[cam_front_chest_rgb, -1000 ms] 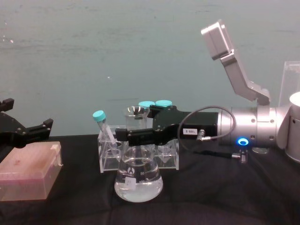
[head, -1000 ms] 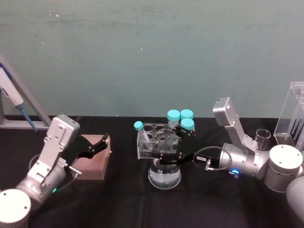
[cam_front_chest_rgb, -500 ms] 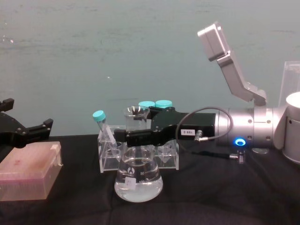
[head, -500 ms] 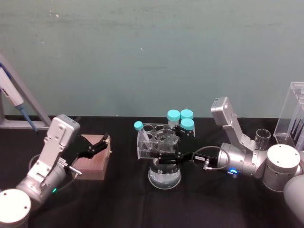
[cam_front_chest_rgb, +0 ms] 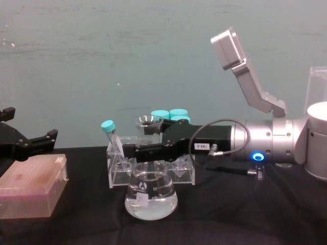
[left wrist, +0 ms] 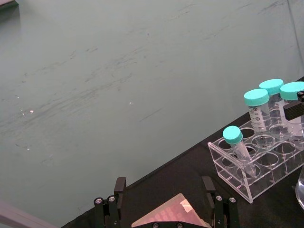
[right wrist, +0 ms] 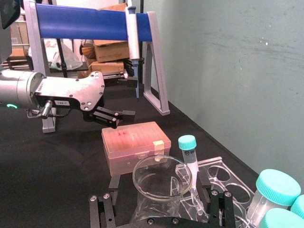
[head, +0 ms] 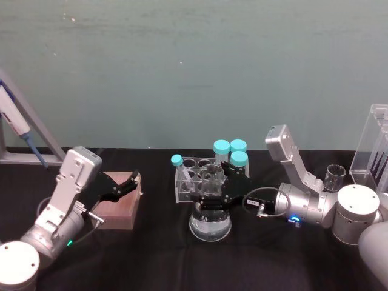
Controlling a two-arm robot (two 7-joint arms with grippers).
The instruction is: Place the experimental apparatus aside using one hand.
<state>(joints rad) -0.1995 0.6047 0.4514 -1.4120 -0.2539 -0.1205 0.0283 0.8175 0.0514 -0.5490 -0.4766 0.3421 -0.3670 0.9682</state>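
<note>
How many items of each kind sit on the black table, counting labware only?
Capped tubes: 4
Tube rack: 1
Flask: 1
Beaker: 1
Pipette stand: 1
Tip box: 1
Total: 9

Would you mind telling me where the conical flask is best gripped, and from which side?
Grip the flask at its narrow neck, coming in level from the robot's right, as the right gripper does. The body flares wide toward the base and the rim flares above, so the neck is likely the narrowest, steadiest hold. The rack stands close behind.
</note>
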